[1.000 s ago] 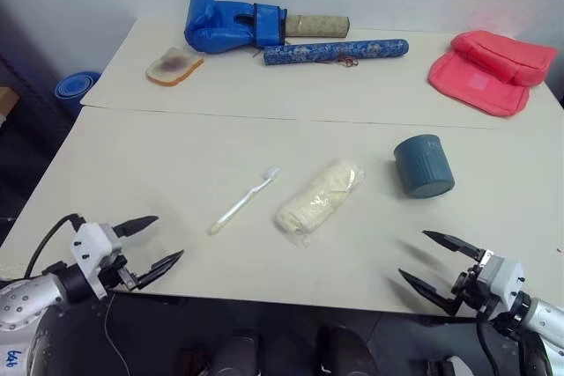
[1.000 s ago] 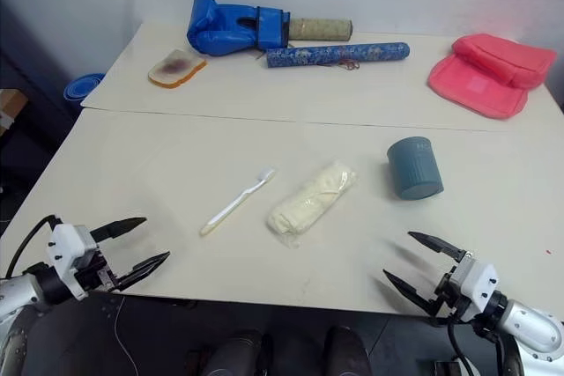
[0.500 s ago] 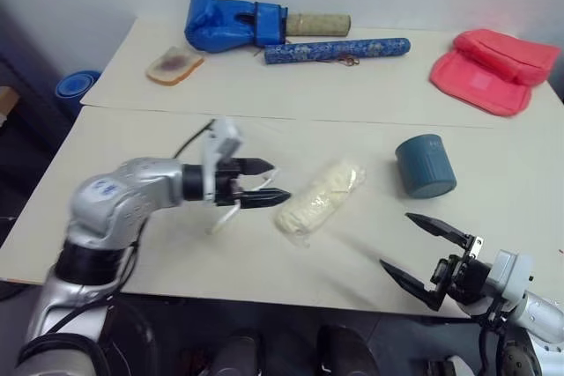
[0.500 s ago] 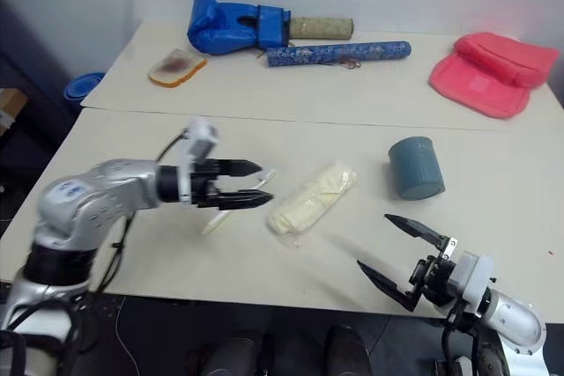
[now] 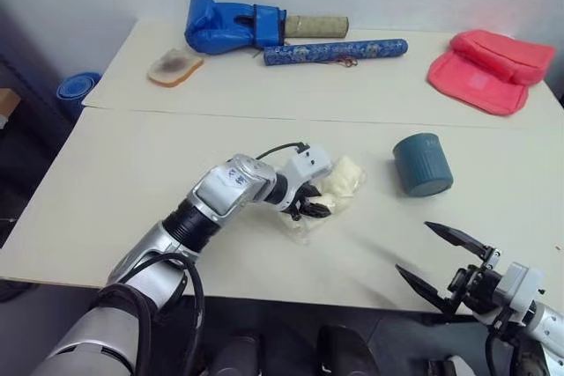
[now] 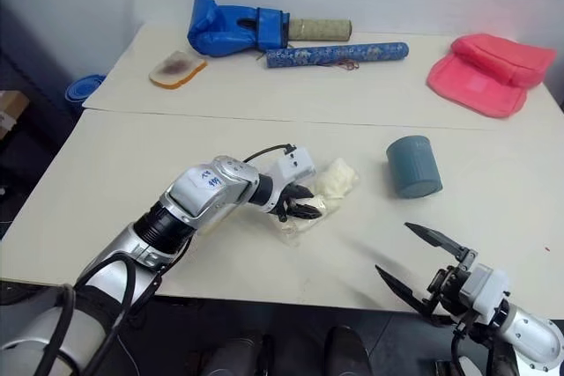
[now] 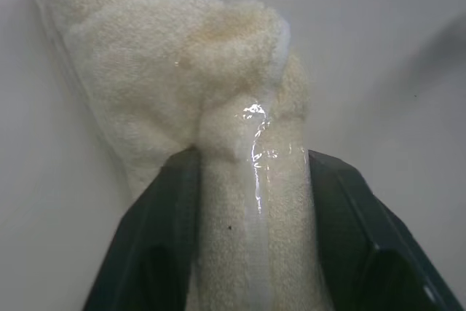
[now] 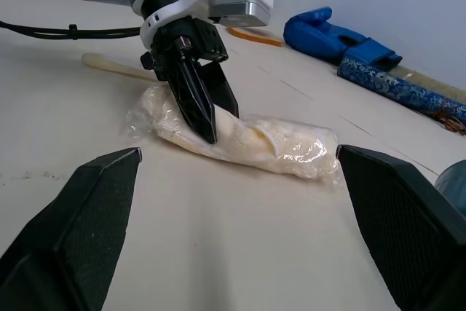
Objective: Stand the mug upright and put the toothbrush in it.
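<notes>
Worryingly, our left gripper (image 5: 315, 207) pinches the wrapped bundle (image 5: 328, 193), not the toothbrush (image 8: 116, 67); mug (image 5: 422, 164) at three o'clock waits.

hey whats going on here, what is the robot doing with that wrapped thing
The left end effector has its fingers on either side of the cream plastic-wrapped bundle in the middle of the table. The right end effector hangs open over the near edge, holding nothing. The mug sits on the table to the right of the bundle, and the toothbrush lies behind the left arm; neither is being touched.
</notes>
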